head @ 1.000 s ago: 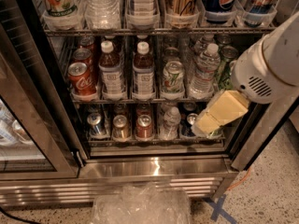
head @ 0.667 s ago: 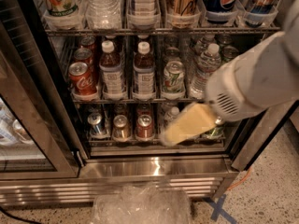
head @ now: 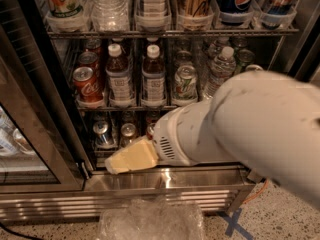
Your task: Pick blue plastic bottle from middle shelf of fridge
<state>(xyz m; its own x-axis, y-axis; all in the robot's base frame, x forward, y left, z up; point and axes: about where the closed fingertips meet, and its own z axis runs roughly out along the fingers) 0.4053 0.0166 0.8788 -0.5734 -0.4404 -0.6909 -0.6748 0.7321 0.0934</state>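
The gripper, a cream wedge on the end of the thick white arm reaching in from the right, hangs low in front of the fridge. It sits just above the steel sill and below the middle shelf; whether it is open or closed cannot be told. The blue plastic bottle stands upright on that shelf, well apart from the gripper, between a twin bottle and a green can, with a red cola can further left.
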